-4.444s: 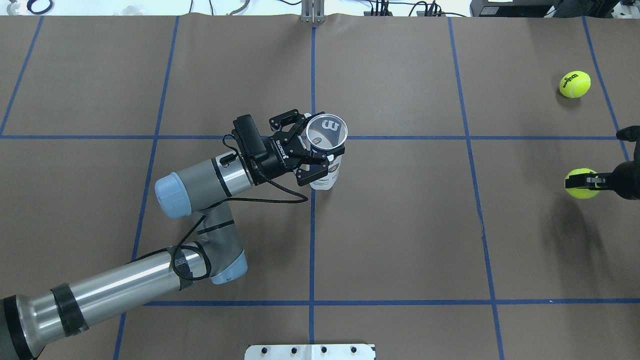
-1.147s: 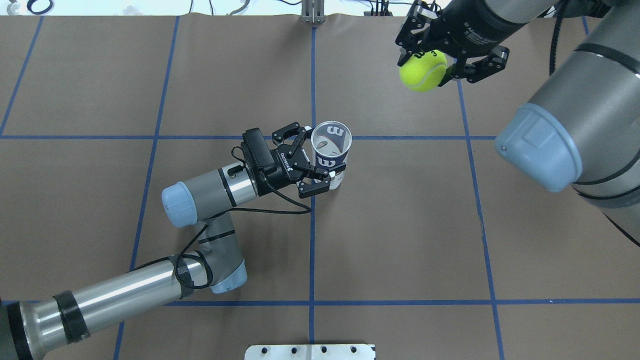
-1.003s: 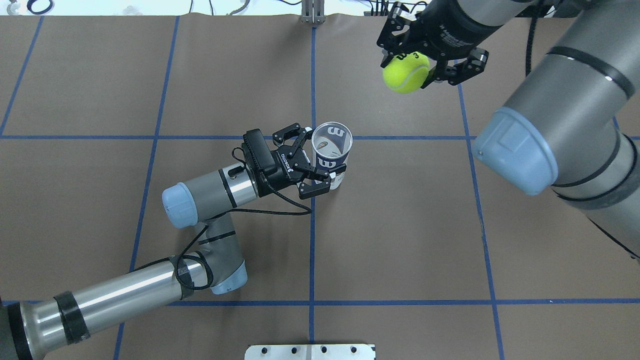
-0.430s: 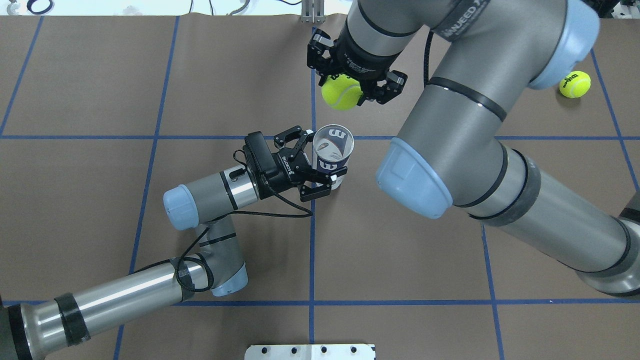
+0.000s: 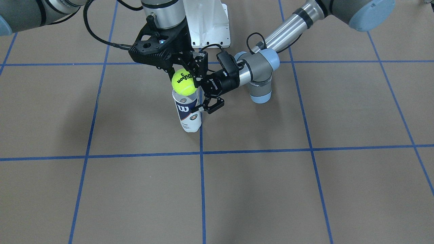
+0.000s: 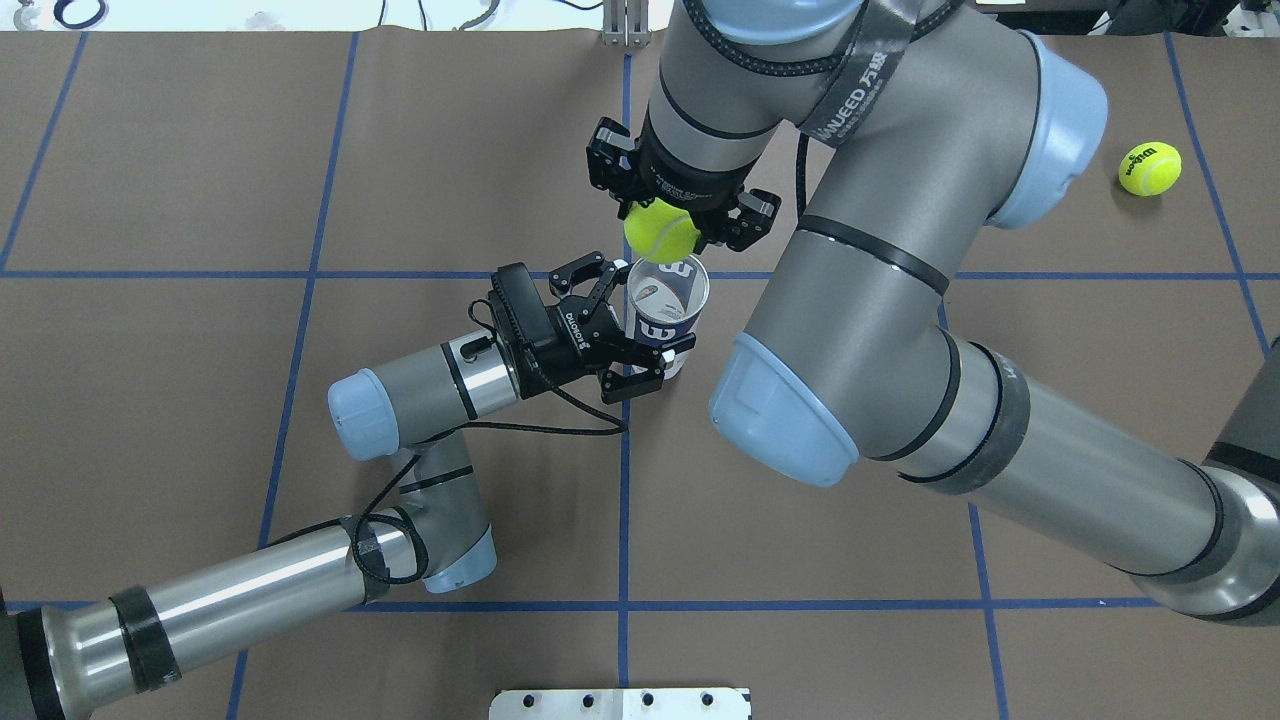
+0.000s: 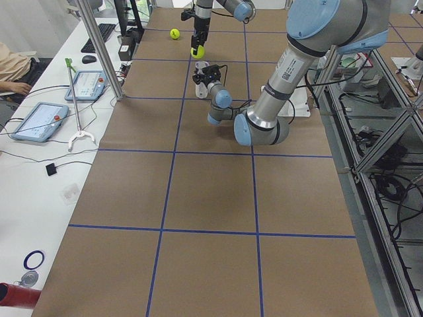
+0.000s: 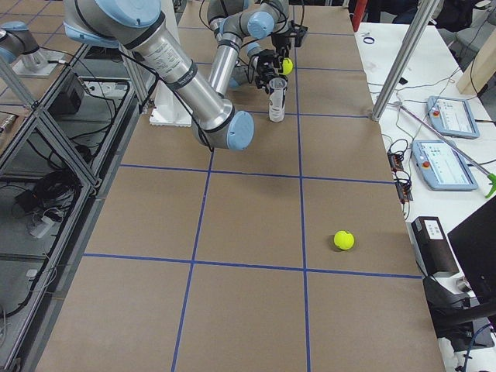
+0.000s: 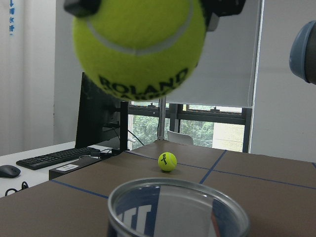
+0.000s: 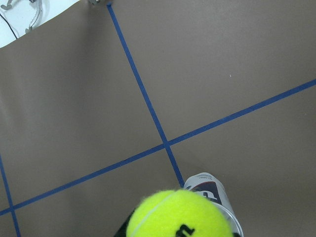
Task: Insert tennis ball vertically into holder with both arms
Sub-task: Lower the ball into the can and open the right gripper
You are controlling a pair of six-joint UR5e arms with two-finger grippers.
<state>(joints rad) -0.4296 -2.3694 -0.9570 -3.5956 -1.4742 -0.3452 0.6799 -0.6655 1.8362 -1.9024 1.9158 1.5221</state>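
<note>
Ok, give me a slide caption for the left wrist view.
Tennis ball poised above the open holder, spare ball on the table beyond.

The tennis ball (image 6: 661, 232) hung just above the holder (image 6: 662, 318), not touching it. A second ball (image 6: 1149, 168) lay well apart on the table (image 6: 300, 150), far to the robot's right.

A ball (image 9: 138, 47) printed "ROLAND" fills the top of the view, with black fingertips (image 9: 81, 6) touching it at its upper left and upper right. Below it, clear of it, the can (image 9: 129, 217) stands with its open mouth up. Well beyond, a second ball (image 9: 167, 161) lies on the brown table (image 9: 256, 192) near a blue line. At left are a keyboard (image 9: 57, 157) and a mouse (image 9: 9, 171).
</note>
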